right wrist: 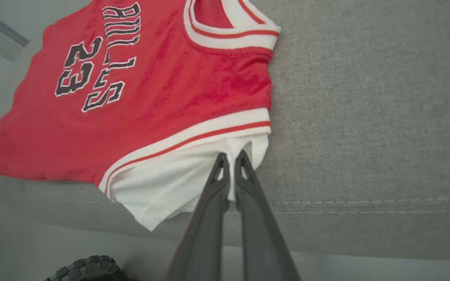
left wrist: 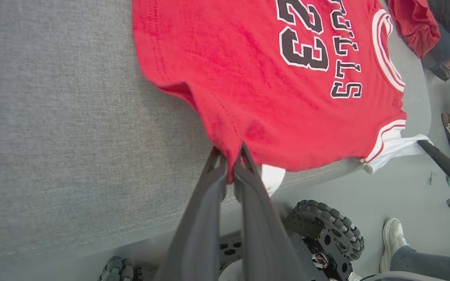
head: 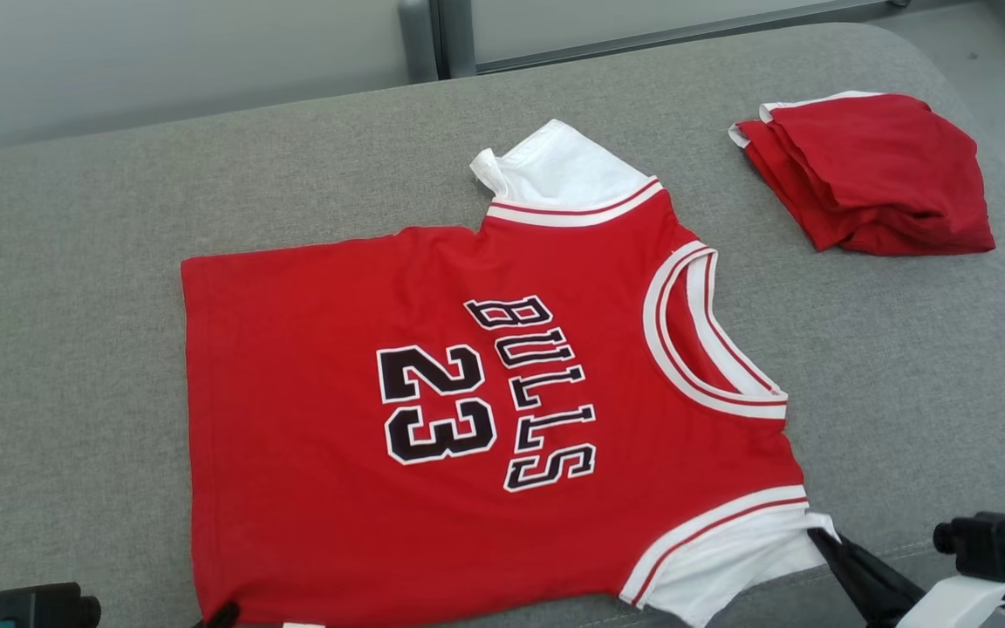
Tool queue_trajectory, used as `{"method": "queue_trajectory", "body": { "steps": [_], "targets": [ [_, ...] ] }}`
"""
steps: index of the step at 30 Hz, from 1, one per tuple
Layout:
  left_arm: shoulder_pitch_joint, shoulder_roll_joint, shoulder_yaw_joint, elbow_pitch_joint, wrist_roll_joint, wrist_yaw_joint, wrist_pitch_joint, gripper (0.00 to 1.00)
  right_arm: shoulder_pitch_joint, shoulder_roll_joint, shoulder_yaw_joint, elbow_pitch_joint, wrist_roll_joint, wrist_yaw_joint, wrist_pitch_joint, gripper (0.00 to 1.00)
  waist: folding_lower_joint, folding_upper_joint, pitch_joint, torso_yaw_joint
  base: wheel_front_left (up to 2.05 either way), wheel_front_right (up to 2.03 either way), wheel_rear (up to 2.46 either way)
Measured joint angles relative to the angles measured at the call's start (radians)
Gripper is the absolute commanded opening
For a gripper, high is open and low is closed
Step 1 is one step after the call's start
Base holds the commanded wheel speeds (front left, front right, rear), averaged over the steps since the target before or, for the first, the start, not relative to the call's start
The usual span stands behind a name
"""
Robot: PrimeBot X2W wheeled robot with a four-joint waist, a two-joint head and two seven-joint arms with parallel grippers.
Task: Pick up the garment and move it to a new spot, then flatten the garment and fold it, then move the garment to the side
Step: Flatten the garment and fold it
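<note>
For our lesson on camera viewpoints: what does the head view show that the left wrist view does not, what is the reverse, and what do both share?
Head view, not the left wrist view: the shirt's far white sleeve and a metal frame. Left wrist view, not the head view: a wheel and a person's shoe on the floor. Both: the red shirt, the folded red cloth, the grey cushion.

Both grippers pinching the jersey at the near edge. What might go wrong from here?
1. The right gripper grips just the edge of the white sleeve; it may slip out under pull.
2. The left gripper bunches the jersey where it pinches, so the fold could come out wrinkled.
3. The near side is close to the edge of the grey surface; released there, it might slide off.
</note>
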Motion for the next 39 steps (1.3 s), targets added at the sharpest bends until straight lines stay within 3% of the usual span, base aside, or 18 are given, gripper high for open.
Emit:
{"method": "queue_trajectory", "body": {
  "steps": [7, 15, 23, 39],
  "targets": [
    [0.026, 0.021, 0.063, -0.042, -0.047, 0.049, 0.044, 0.00, -0.019, -0.077, -0.049, -0.144, 0.103, 0.000, 0.061, 0.00, 0.0000, 0.0000, 0.019, -0.006, 0.00, 0.00, 0.00],
    [0.034, 0.027, 0.075, -0.084, -0.085, 0.071, 0.093, 0.00, -0.067, -0.129, -0.086, -0.225, 0.171, 0.000, 0.143, 0.00, 0.0000, 0.0000, 0.053, -0.003, 0.00, 0.00, 0.00],
    [-0.034, 0.058, 0.082, -0.096, -0.113, 0.090, 0.152, 0.00, -0.141, -0.148, -0.080, -0.240, 0.214, 0.000, 0.231, 0.00, 0.0000, 0.0000, 0.101, 0.004, 0.00, 0.00, 0.00],
    [-0.225, 0.055, 0.061, -0.031, -0.141, 0.113, 0.237, 0.00, -0.311, -0.149, -0.035, -0.210, 0.179, 0.000, 0.316, 0.00, 0.0000, 0.0000, 0.174, 0.020, 0.00, 0.00, 0.00]
  ]
}}
